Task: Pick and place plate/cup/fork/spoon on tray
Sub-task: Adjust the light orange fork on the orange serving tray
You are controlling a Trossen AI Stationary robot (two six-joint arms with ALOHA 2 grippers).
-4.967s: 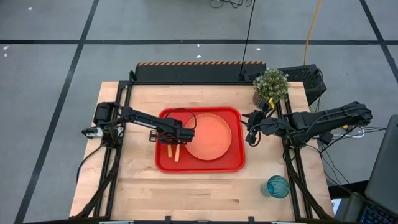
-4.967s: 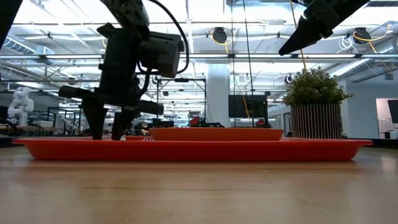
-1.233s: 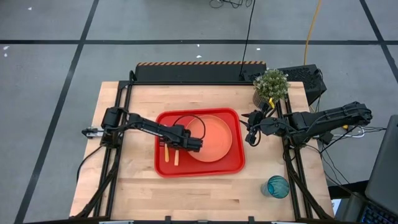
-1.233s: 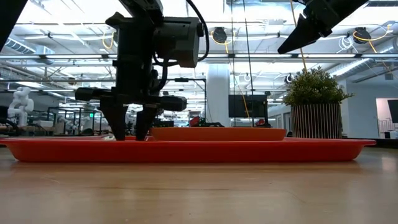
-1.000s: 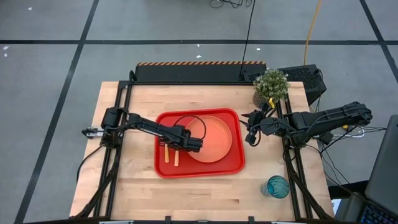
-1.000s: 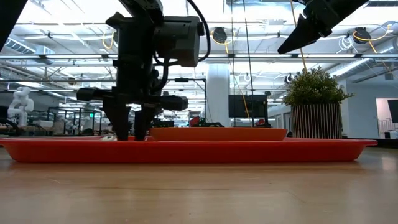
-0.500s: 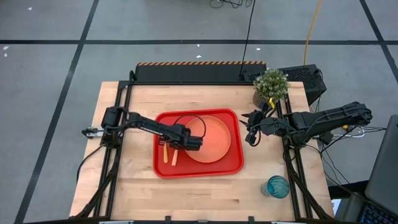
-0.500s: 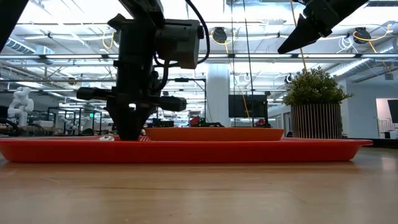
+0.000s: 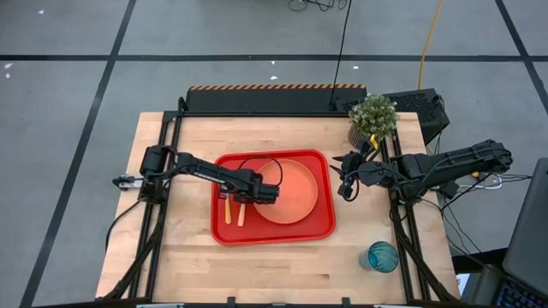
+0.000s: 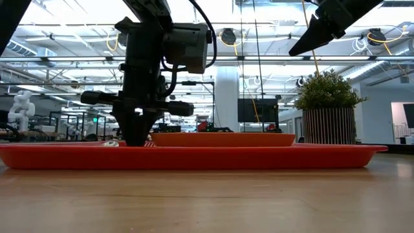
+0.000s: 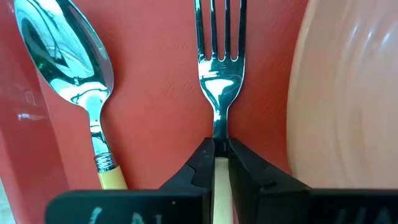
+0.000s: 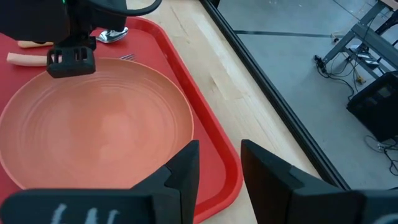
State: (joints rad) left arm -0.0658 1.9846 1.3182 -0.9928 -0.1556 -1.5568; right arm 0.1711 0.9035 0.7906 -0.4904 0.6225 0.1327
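Observation:
The red tray [image 9: 323,224] holds the orange plate [image 9: 289,190] with the fork [image 11: 220,74] and the spoon [image 11: 69,56] lying side by side left of it, tines and bowl toward the far edge. The fork lies between spoon and plate. My left gripper [image 11: 221,149] points down into the tray [image 10: 137,139] and is shut on the fork. My right gripper [image 12: 219,165] hangs open in the air past the tray's right rim [image 9: 345,185]. The teal cup [image 9: 383,255] stands on the table at the near right. My left gripper pinches the fork's pale handle [image 11: 221,171] just behind the metal neck, one finger on each long side. The fingers come from above, pointing down. The fork lies flat on the tray floor, tines pointing away toward the far edge.
A small potted plant [image 9: 372,116] stands at the table's far right corner, behind my right arm. Bare wood lies in front of the tray and along the table's left side [image 9: 184,248].
My left gripper has shut: its fingers stood apart over the tray a second ago and now meet on the fork's handle. It has stayed low in the tray.

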